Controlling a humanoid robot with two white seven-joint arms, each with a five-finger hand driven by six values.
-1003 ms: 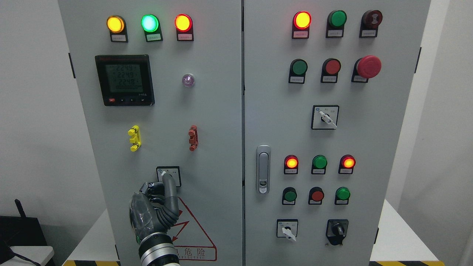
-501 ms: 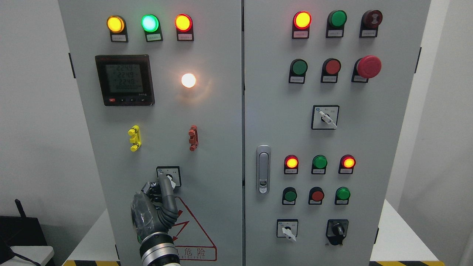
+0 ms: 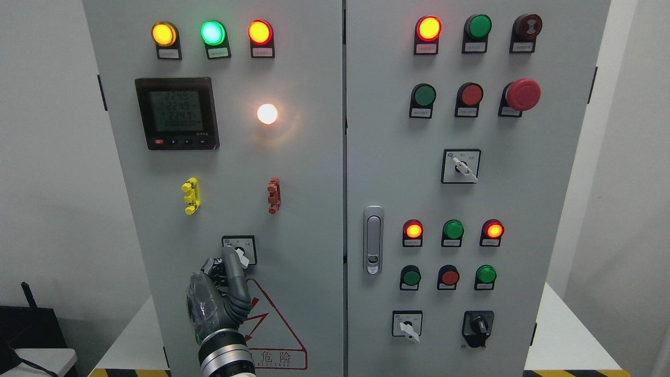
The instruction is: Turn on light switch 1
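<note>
The rotary light switch (image 3: 239,249) sits low on the left cabinet door (image 3: 303,173), in a black-framed white plate. Its white knob points down to the right. The round lamp (image 3: 267,113) above it glows bright white. My left hand (image 3: 226,272) comes up from the bottom edge, just below and left of the switch. Its index finger (image 3: 232,262) is stretched up and its tip lies against the knob's left side. The other fingers are curled and hold nothing. The right arm is out of view.
A digital meter (image 3: 176,113), three lit pilot lamps (image 3: 211,32), and a yellow clip (image 3: 190,196) and a red clip (image 3: 273,195) are on the left door. The right door carries a handle (image 3: 372,239), buttons, a red emergency stop (image 3: 521,95) and more rotary switches (image 3: 460,166).
The lamp went from dark to bright white. The knob swung from pointing up-left to down-right under my index finger. The hand has since dropped slightly.
</note>
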